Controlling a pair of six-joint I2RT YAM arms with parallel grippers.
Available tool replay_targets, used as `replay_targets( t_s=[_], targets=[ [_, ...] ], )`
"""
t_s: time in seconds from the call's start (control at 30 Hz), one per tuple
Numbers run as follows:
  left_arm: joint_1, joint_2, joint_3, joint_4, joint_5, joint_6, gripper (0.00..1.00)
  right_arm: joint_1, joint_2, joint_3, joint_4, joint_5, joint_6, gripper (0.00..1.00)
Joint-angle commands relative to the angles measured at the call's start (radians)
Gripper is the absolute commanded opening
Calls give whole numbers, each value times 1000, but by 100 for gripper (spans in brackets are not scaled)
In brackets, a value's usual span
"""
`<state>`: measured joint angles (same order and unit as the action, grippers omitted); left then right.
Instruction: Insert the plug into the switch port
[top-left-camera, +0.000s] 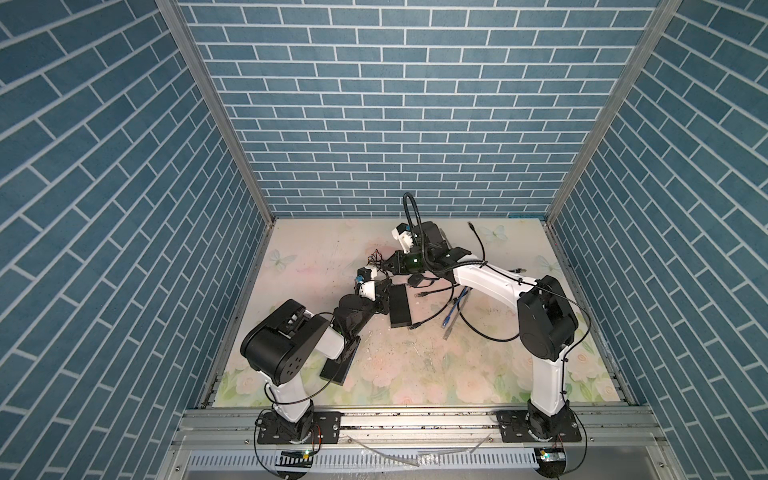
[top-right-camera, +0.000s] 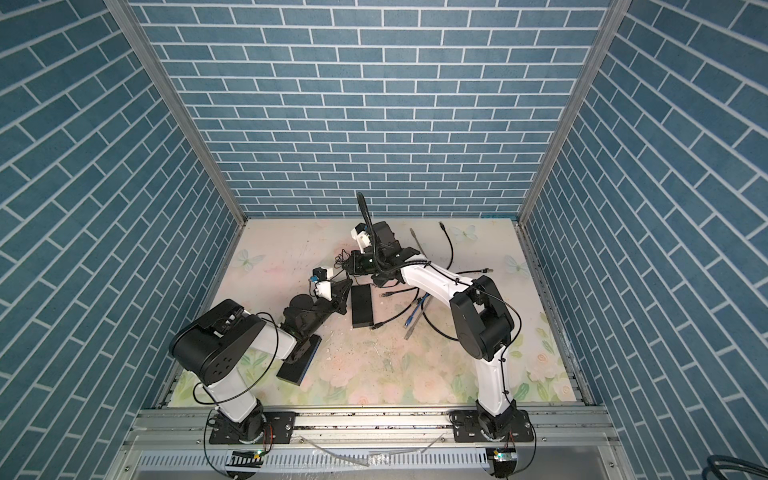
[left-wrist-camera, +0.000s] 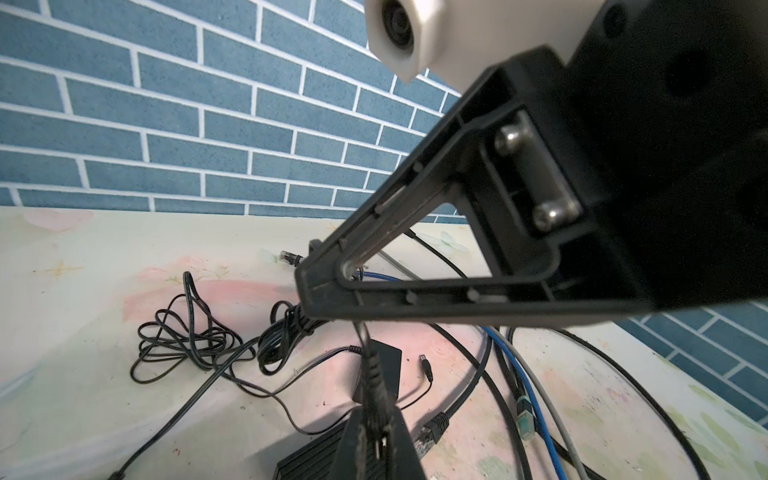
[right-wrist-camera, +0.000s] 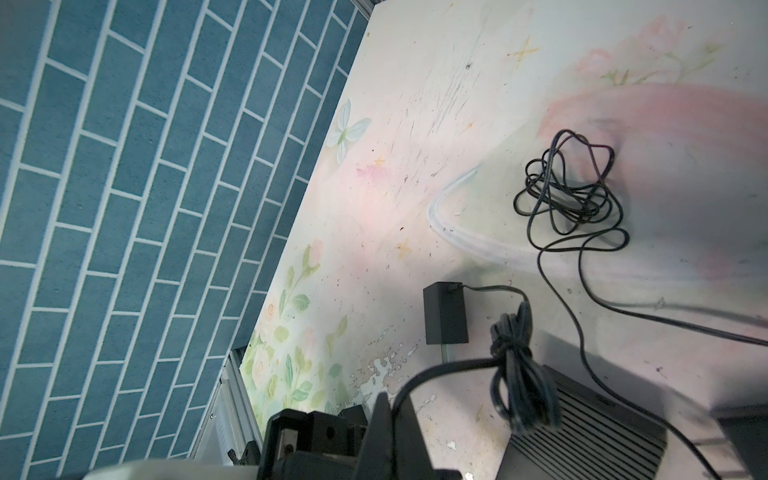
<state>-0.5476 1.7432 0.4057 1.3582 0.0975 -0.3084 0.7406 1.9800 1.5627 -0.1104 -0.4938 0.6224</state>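
In the left wrist view my left gripper (left-wrist-camera: 379, 419) is shut on a black plug (left-wrist-camera: 374, 386) with a ribbed sleeve, just above the far end of the black ribbed switch (left-wrist-camera: 311, 463). The plug's cable rises to my right gripper (left-wrist-camera: 328, 286), whose fingertips are shut on it. The right wrist view shows that gripper (right-wrist-camera: 392, 403) pinching the black cable (right-wrist-camera: 449, 365), which arcs to a knotted bundle over the switch (right-wrist-camera: 582, 432). Both top views show the switch (top-left-camera: 400, 306) (top-right-camera: 361, 305) with the left gripper (top-left-camera: 384, 293) at its left side and the right gripper (top-left-camera: 384, 268) beyond it. The port is hidden.
A black power adapter (left-wrist-camera: 386, 361) (right-wrist-camera: 444, 311) and a loose barrel connector (left-wrist-camera: 426, 368) lie beside the switch. A thin tangled wire (right-wrist-camera: 569, 191) lies farther out. Blue, grey and black network cables (top-left-camera: 455, 307) sprawl to the right. Another flat black box (top-left-camera: 338, 365) lies under the left arm.
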Motion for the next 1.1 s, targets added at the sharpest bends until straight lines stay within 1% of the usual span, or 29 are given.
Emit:
replay_targets(
  t_s=[0.0, 0.2, 0.33, 0.5, 0.77, 0.97, 1.07],
  targets=[
    [-3, 4, 9, 13, 5, 9, 5, 0, -28, -26, 17, -14, -4, 0],
    [-4, 3, -7, 31, -7, 10, 0, -3, -34, -30, -10, -13, -22, 0],
    [-3, 1, -15, 36, -10, 14, 0, -3, -53, -51, -23, -6, -43, 13],
    [-3, 0, -19, 36, -11, 17, 0, -2, -61, -56, -64, -2, -74, 16],
    [-4, -1, -19, 28, -10, 15, 0, 2, -60, -66, -75, -6, -87, 15],
    [-4, -2, -18, 27, -11, 16, 0, 3, -46, -60, -81, -6, -87, 10],
    [-4, -2, -18, 24, -13, 18, 0, 4, -40, -55, -79, -18, -85, 11]
  ],
)
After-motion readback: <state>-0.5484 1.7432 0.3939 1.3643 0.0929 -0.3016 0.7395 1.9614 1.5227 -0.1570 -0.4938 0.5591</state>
